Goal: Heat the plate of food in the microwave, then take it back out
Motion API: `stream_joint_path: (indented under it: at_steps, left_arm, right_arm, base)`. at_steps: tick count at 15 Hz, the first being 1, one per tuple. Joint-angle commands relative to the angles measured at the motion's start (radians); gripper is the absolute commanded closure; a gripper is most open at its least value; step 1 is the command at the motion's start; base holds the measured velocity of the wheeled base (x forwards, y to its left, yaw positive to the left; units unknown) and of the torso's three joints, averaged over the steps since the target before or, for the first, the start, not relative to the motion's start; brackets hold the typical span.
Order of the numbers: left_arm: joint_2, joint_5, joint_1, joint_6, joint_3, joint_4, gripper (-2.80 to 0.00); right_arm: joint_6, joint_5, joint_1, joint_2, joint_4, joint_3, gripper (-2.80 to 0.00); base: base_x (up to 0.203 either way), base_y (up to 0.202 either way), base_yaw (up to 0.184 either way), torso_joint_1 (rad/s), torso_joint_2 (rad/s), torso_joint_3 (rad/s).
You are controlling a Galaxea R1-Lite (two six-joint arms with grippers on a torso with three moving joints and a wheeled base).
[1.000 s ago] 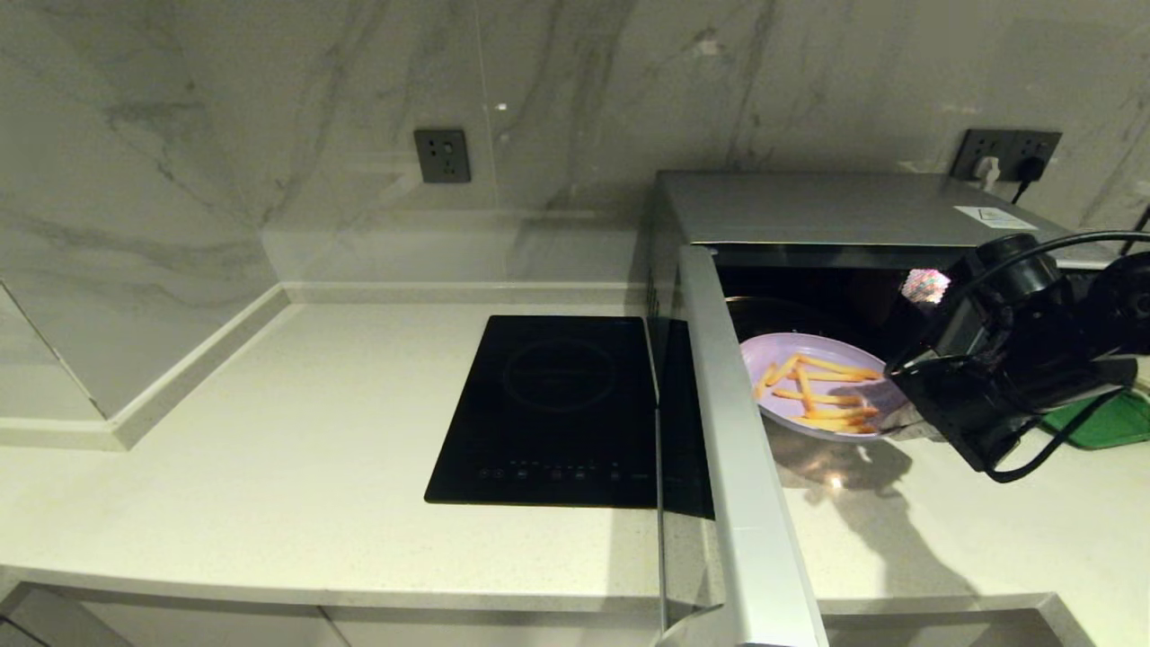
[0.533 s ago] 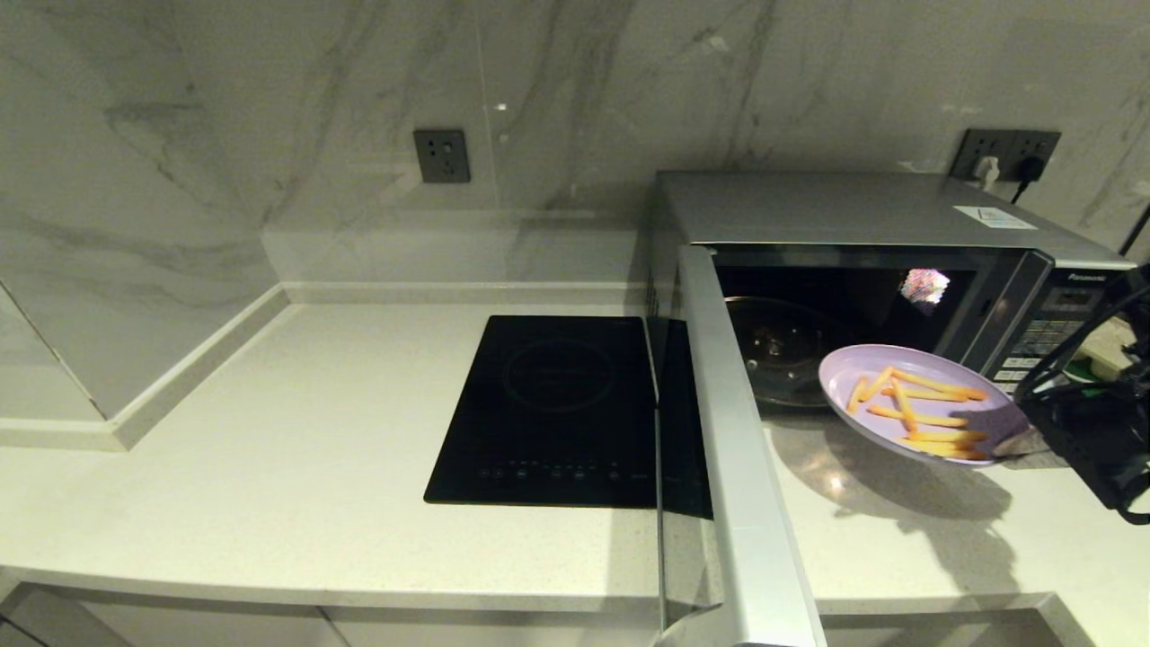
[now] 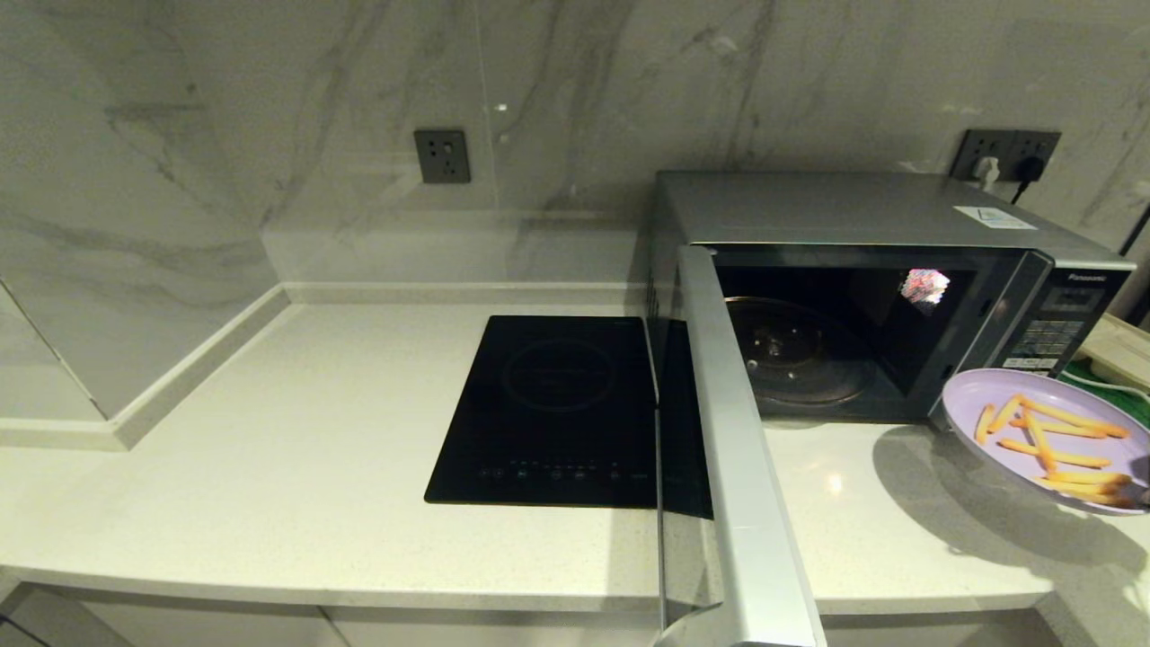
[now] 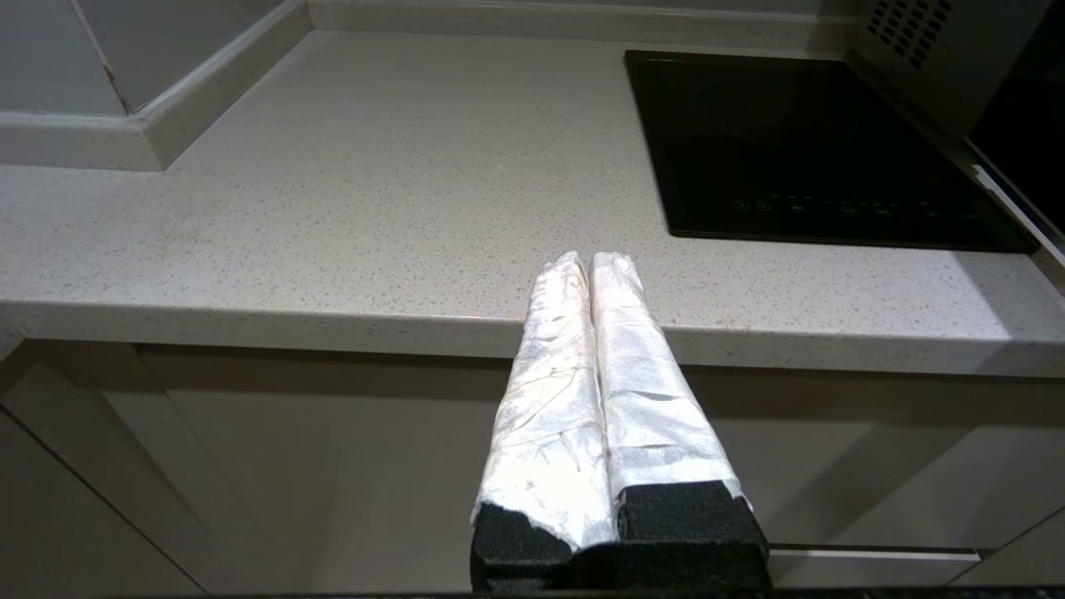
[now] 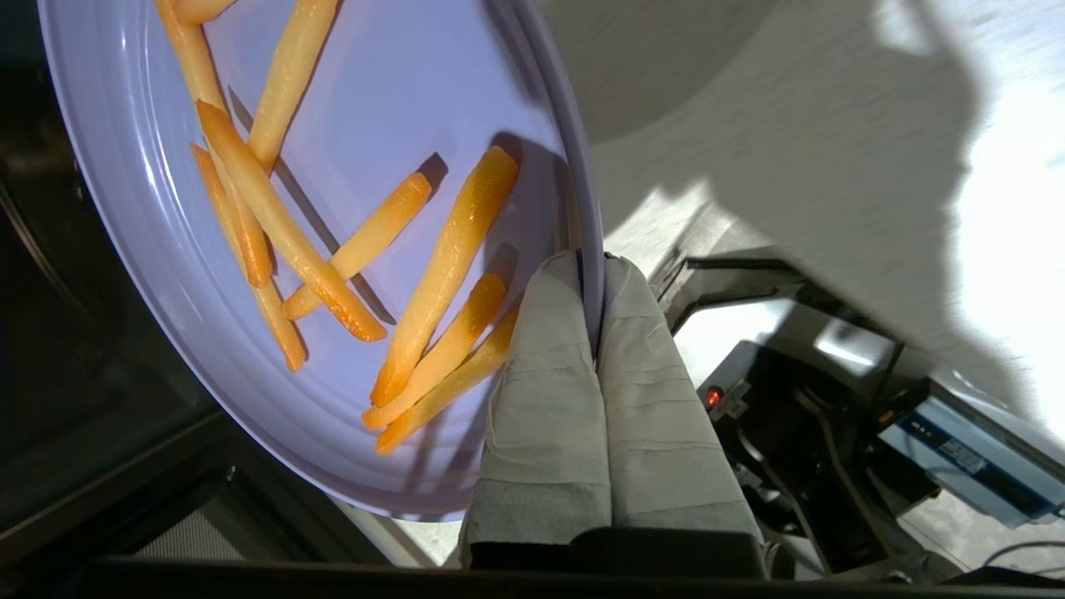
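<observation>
The silver-grey microwave stands at the back right, its door swung wide open toward the counter's front edge. Its glass turntable is bare. The plate of food, pale lilac with yellow-orange fries, hangs tilted above the counter in front of the keypad, at the far right. My right gripper is shut on the plate's rim, one finger on top beside the fries, the other underneath. The left gripper is parked, shut and empty, higher than the counter's front edge.
A flat black induction hob lies left of the open door. A green tray shows behind the plate at the right edge. Wall sockets sit on the marble backsplash. The door juts out past the counter's front.
The plate has come out of the microwave mouth and travelled right and toward the front. The right arm has left the head view almost fully.
</observation>
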Motion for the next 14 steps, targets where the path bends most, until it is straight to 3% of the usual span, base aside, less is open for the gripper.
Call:
stream_joint_path:
  at_steps: [1, 4, 6, 14]
  left_arm:
    - [0.0, 0.0, 0.0, -0.001, 0.0, 0.0, 0.0]
    - [0.0, 0.0, 0.0, -0.001, 0.0, 0.0, 0.0]
    - [0.0, 0.0, 0.0, -0.001, 0.0, 0.0, 0.0]
    - [0.0, 0.0, 0.0, -0.001, 0.0, 0.0, 0.0]
  right_arm:
    - [-0.056, 0.031, -0.12, 0.033, 0.003, 0.003, 0.0]
    - [-0.161, 0.065, -0.247, 0.129, 0.001, -0.005, 0.0]
    - [-0.206, 0.092, -0.29, 0.203, -0.001, -0.026, 0.0]
    - [-0.23, 0.126, -0.303, 0.439, -0.002, -0.205, 0.0]
  base:
    - [0.0, 0.0, 0.0, 0.0, 0.0, 0.0]
    - [0.0, 0.0, 0.0, 0.0, 0.0, 0.0]
    - [0.0, 0.0, 0.0, 0.0, 0.0, 0.0]
    - [0.0, 0.0, 0.0, 0.0, 0.0, 0.0]
